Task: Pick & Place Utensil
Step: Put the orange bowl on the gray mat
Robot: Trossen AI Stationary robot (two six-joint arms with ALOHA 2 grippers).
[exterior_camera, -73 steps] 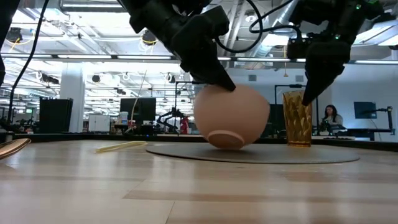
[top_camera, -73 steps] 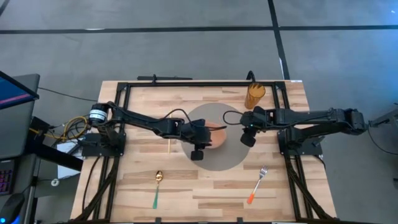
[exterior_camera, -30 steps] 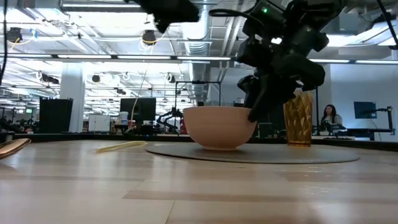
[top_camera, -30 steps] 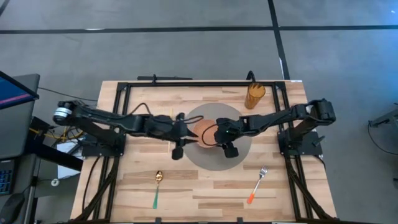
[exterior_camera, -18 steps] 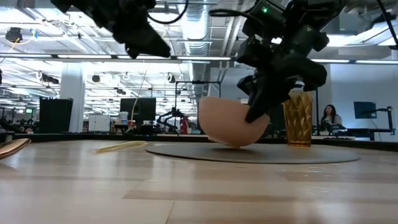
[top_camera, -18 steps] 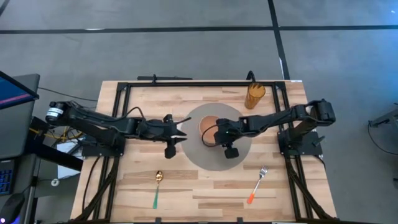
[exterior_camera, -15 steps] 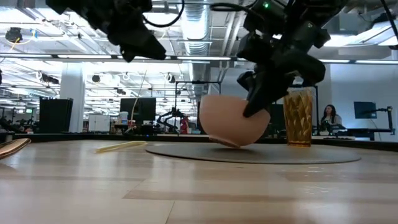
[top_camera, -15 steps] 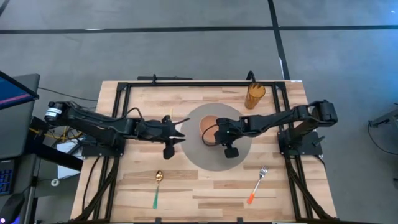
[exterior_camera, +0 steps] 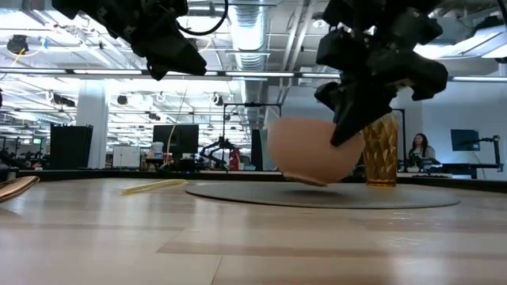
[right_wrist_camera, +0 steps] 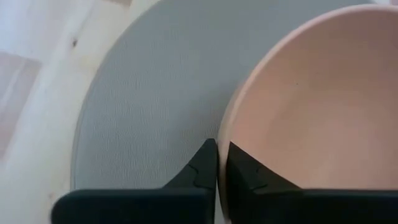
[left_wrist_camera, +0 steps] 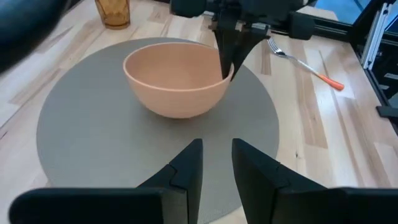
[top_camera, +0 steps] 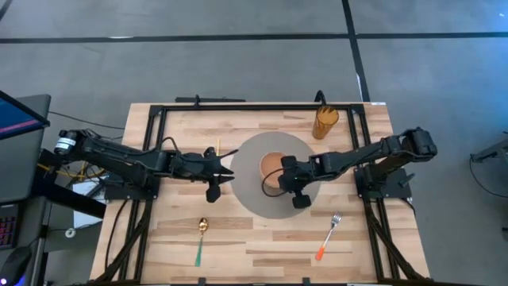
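A peach bowl (top_camera: 272, 167) is on the round grey mat (top_camera: 252, 200); my right gripper (top_camera: 283, 171) is shut on its rim at the side toward the table's front. My left gripper (top_camera: 225, 171) hovers open at the mat's left edge, with nothing between its fingers (left_wrist_camera: 186, 168). A green-handled spoon (top_camera: 200, 240) and an orange-handled fork (top_camera: 327, 236) lie flat near the table's front edge. A thin wooden stick (exterior_camera: 154, 187) lies left of the mat. My right gripper pinches the bowl's rim (right_wrist_camera: 225, 127) on the side toward the table's front, one finger inside the bowl and one outside. The fingers (left_wrist_camera: 227, 53) slant down from the right. The bowl (exterior_camera: 313, 150) is tilted, its foot just over the mat; whether it touches the mat, I cannot tell.
An amber ribbed glass (top_camera: 325, 121) stands at the back right, just beyond the mat. A black metal frame (top_camera: 238, 106) runs along the table's far and side edges. Bare wood lies in front of the mat, between spoon and fork.
My right gripper has carried the bowl a little toward the table's right edge; the bowl, upright on the mat a second ago, is now tipped. My left gripper has drawn back toward the table's left edge, away from the bowl.
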